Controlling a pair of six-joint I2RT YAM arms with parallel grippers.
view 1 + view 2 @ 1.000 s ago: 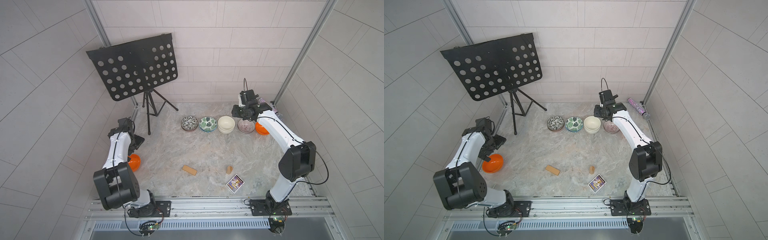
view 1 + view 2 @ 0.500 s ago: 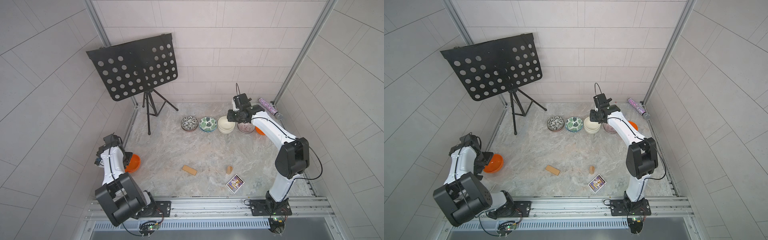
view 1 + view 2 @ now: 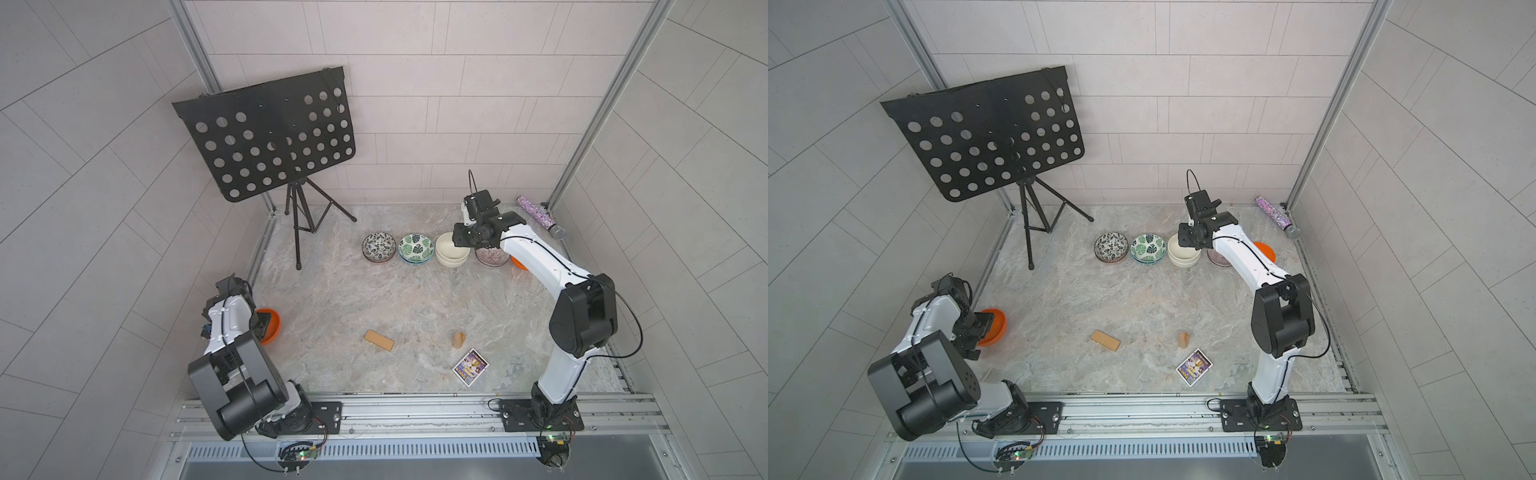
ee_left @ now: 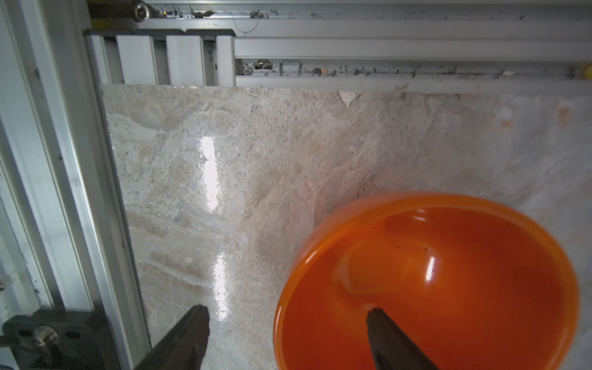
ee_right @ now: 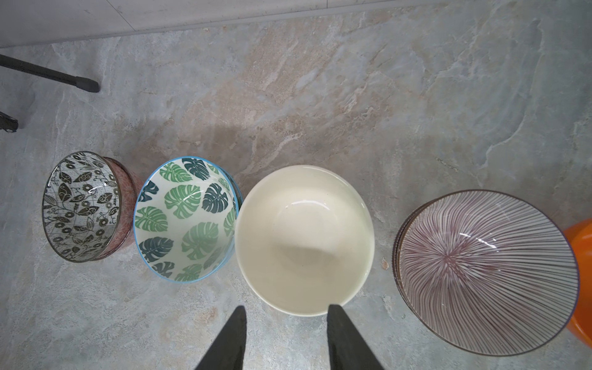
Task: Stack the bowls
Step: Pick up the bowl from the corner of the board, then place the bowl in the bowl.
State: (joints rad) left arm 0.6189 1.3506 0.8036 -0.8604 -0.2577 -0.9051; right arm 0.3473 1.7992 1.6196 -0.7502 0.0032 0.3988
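Observation:
Along the back stand the bowls in a row: black-white leaf bowl [image 3: 378,247] [image 5: 80,205], green leaf bowl [image 3: 416,248] [image 5: 185,221], cream bowl [image 3: 449,251] [image 5: 304,237] and purple-striped bowl [image 3: 490,257] [image 5: 480,272], each nested on another. An orange bowl [image 3: 1264,251] sits at the row's right end. My right gripper [image 5: 285,312] hovers open by the cream bowl's rim, holding nothing. A second orange bowl [image 3: 272,328] [image 4: 448,288] lies at the left edge. My left gripper [image 4: 287,318] is open astride its rim, one finger inside, one outside.
A black perforated music stand [image 3: 270,145] on a tripod fills the back left corner. Two tan wooden blocks [image 3: 379,341] [image 3: 458,340] and a printed card [image 3: 470,366] lie near the front. A glittery cylinder [image 3: 540,216] rests at the back right. An aluminium frame rail [image 4: 96,192] runs close beside the left gripper.
The left arm pulled back toward the front and its jaws narrowed over the orange bowl's rim. The right gripper swung left from the purple-striped bowl to the cream bowl.

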